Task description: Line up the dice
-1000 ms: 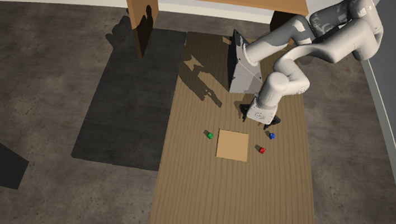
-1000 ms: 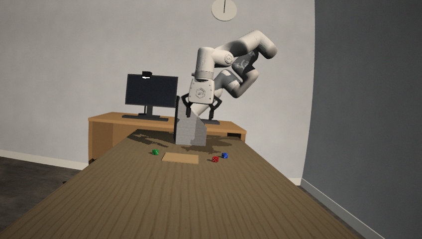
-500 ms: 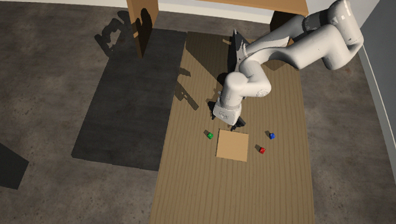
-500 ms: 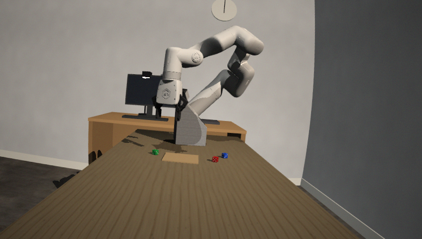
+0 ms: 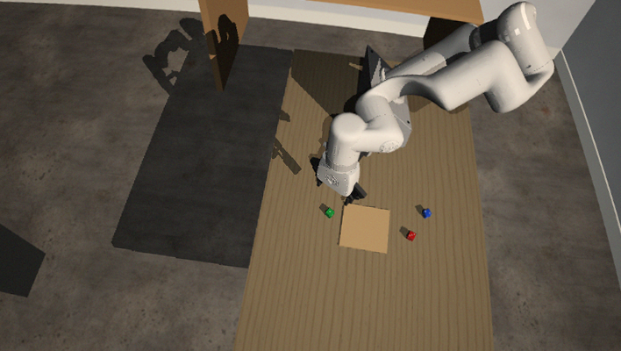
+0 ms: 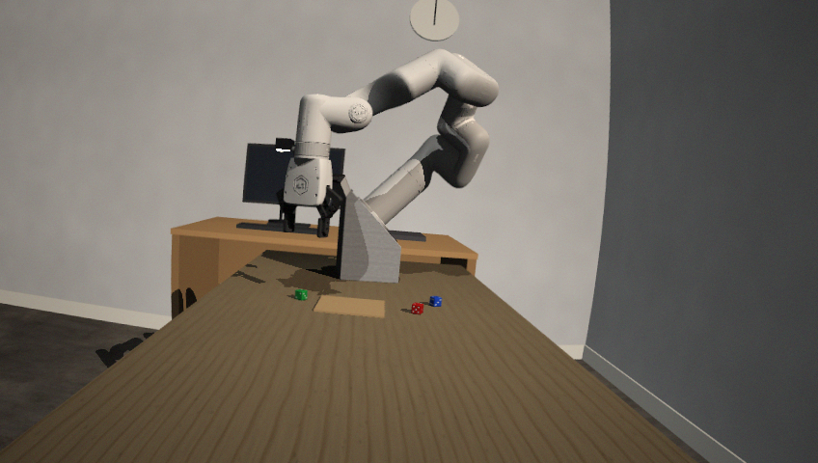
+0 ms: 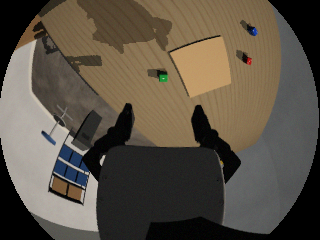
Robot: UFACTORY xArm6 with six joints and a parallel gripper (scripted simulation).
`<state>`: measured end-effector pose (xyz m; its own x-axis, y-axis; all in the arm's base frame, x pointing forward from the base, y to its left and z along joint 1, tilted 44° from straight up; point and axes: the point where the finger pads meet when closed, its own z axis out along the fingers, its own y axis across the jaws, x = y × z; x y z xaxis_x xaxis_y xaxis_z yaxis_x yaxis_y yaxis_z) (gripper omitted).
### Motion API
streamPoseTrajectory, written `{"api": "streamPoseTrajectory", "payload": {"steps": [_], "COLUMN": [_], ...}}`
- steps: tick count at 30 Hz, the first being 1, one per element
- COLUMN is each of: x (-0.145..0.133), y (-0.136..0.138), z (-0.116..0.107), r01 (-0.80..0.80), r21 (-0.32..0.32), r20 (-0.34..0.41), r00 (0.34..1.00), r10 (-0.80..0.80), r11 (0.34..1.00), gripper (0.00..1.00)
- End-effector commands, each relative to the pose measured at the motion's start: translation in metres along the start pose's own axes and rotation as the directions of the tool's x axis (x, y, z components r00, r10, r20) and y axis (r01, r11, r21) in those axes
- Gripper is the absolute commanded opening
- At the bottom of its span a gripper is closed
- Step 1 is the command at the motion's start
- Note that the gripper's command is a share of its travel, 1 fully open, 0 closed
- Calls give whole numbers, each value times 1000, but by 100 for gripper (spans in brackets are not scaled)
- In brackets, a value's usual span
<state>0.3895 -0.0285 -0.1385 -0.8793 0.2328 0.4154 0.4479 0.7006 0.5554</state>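
Wooden table [image 5: 351,309], square mat [image 5: 364,228] edges parallel to table, pincer [image 6: 306,222] apart, empty.

desk [image 6: 230,231] with monitor [image 6: 264,172] (clock [image 6: 434,18] above).

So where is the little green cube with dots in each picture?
Top view: the small green die lies on the wooden table, just left of the tan square mat.
Exterior view: the die sits left of the mat, below the open hand.
Wrist view: the die is mid-picture, left of the mat.
Shared landmark: the mat.
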Motion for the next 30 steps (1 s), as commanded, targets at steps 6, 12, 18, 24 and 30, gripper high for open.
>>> {"api": "streamPoseTrajectory", "payload": {"steps": [6, 12, 18, 24, 30], "x": [-1, -2, -2, -2, -3], "y": [0, 0, 0, 1, 1], "z": [-1, 1, 7, 11, 16], "r01": [0, 83, 253, 381, 511], "r21": [0, 0, 0, 0, 0], "r20": [3, 3, 3, 3, 3], "r00": [1000, 997, 967, 925, 860], "r10": [0, -83, -253, -381, -511], "r11": [1000, 997, 967, 925, 860], "gripper": [100, 100, 100, 100, 100]}}
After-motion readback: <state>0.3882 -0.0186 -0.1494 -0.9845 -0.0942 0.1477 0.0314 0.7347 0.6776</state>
